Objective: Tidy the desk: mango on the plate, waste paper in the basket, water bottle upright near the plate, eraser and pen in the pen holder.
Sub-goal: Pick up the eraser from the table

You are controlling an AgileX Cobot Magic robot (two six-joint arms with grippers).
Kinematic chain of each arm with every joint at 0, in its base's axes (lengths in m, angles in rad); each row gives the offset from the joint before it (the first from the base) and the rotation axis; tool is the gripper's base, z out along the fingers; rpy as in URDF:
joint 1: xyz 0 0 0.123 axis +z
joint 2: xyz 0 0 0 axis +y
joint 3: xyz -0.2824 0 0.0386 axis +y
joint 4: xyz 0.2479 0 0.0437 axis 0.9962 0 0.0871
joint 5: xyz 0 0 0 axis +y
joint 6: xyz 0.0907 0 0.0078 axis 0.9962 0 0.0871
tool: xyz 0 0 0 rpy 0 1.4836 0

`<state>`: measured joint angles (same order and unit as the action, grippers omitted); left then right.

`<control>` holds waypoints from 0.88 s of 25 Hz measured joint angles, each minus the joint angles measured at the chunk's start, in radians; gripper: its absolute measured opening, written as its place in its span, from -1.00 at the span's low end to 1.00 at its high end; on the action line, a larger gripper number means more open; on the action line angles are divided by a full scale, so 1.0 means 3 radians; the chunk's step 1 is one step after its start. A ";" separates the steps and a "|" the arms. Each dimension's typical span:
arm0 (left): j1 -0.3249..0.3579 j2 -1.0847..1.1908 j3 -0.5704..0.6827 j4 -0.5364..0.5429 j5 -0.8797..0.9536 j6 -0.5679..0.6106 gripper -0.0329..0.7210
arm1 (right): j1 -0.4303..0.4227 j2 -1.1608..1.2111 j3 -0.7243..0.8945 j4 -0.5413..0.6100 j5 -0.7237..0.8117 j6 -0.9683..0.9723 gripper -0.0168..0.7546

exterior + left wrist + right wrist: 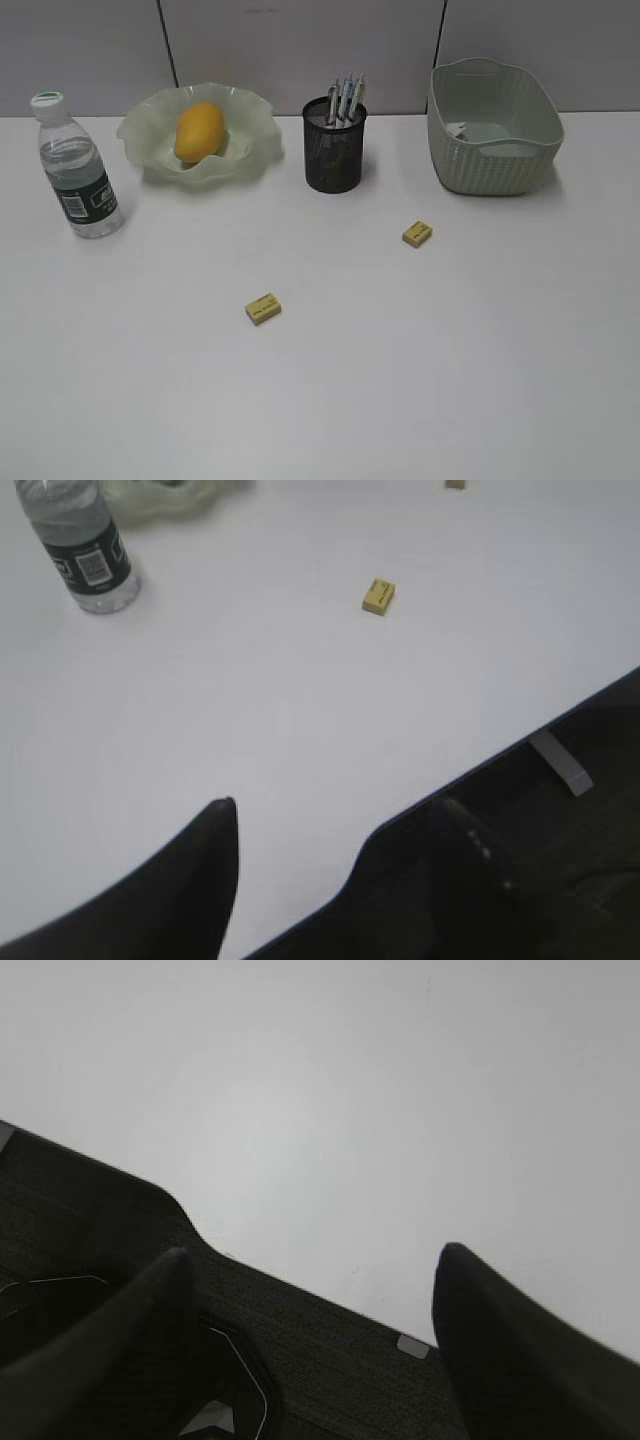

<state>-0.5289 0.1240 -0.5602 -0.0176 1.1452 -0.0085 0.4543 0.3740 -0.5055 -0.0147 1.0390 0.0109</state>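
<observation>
Exterior view: mango (199,131) lying in plate (150,135) at back left of desk (400,380). Pen holder (334,160) at back centre, several pens (346,100) standing upright inside, tips above the rim. Basket (460,165) at back right, something small and pale on its floor, too indistinct to name. Water bottle (80,170) upright, just left of plate, apart from it. Two yellow erasers loose on desk: near eraser (263,309) front of centre, far eraser (417,233) between pen holder and basket, closer to camera than both. No arms visible here.

Left wrist view: left gripper (300,840) well above the desk's front edge, fingers spread apart, nothing between them. Shows bottle barcode label (90,565), edge of plate (165,500), near eraser (378,595), sliver of far eraser (455,484) at top edge. Pen holder and basket out of frame.

Right wrist view: right gripper (310,1300) wide apart, empty, above desk edge. Only bare white surface (350,1090) and dark floor (330,1360) below; none of the objects visible.
</observation>
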 joint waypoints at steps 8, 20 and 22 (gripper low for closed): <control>0.0000 0.0000 0.0110 -0.0012 -0.0243 0.0000 0.29 | 0.0000 0.0000 0.0000 0.0000 0.0000 0.0000 0.55; 0.0000 -0.0037 0.0118 0.0059 -0.0260 0.0000 0.15 | 0.0000 0.0113 -0.0118 -0.0003 -0.0274 0.0000 0.55; 0.0021 -0.0156 0.0121 0.0059 -0.0260 0.0000 0.15 | 0.0000 0.0329 -0.0146 -0.0003 -0.0340 0.0048 0.55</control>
<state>-0.5227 0.0772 -0.5238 0.0000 1.0672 -0.0085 0.4543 0.4728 -0.5493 -0.0156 0.9369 0.0252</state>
